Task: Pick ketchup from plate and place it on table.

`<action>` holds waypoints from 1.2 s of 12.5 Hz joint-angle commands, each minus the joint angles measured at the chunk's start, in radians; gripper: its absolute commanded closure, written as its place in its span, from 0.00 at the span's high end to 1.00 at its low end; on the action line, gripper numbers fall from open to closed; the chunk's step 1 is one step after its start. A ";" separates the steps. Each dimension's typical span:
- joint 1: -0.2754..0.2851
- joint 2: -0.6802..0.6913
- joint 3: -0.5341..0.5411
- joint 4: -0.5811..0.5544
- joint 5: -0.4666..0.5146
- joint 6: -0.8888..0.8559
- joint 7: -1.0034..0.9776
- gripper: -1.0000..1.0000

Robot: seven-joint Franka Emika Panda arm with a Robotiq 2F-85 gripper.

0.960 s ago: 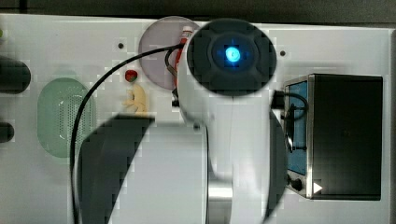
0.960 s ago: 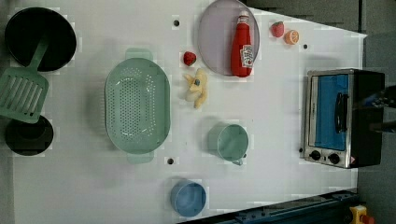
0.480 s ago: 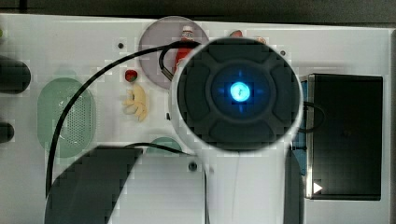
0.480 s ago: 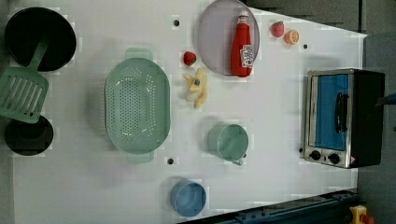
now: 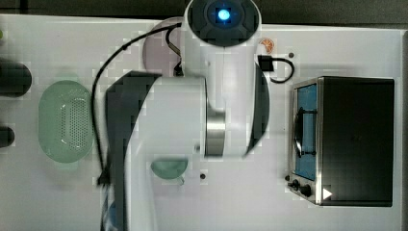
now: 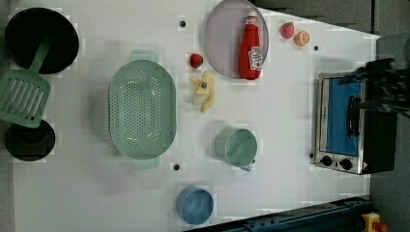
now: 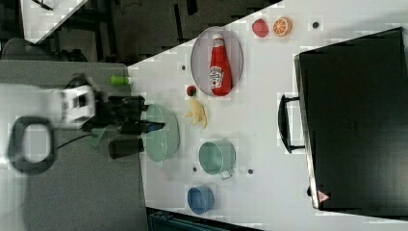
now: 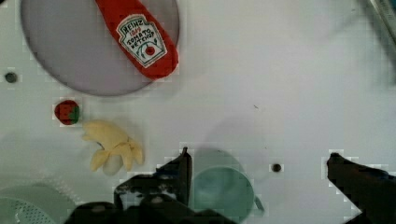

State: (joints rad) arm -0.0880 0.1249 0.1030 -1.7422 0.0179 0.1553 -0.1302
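In the wrist view the black pincer (image 8: 258,161) stands wide, its two fingers (image 8: 180,170) far apart and holding nothing, low in the frame above a pale green round cup (image 8: 223,186). Past the cup lie a peeled yellow toy banana (image 8: 112,145) and a small round red strawberry (image 8: 67,112), close together on the white flat counter (image 8: 280,84). Farther on, in the upper left of the frame, the slim red toy ketchup bottle (image 8: 142,39) with its pale label lies flat on the large pale greyish-lilac round plate (image 8: 65,51), its base reaching the plate's rim.

In the left view the ketchup (image 6: 251,47) lies on the right part of the plate (image 6: 222,41), white cap toward the top edge. A green perforated oval basket (image 6: 141,108) sits left of centre, a small blue round bowl (image 6: 194,205) at the bottom, and a silver toaster oven with a blue door (image 6: 345,123) at the right. In the top view the white arm (image 5: 226,86) covers most of the plate.
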 commanded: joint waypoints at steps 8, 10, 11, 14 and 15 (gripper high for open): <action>0.009 0.274 0.023 -0.006 -0.006 0.430 -0.550 1.00; 0.015 0.331 0.023 -0.006 -0.006 0.506 -0.585 1.00; 0.018 0.359 0.023 -0.005 -0.006 0.534 -0.585 1.00; 0.030 0.436 0.022 -0.004 -0.010 0.610 -0.585 1.00; 0.031 0.459 0.022 -0.003 -0.010 0.637 -0.585 1.00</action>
State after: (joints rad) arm -0.0693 0.5903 0.1282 -1.7451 0.0094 0.7617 -0.6621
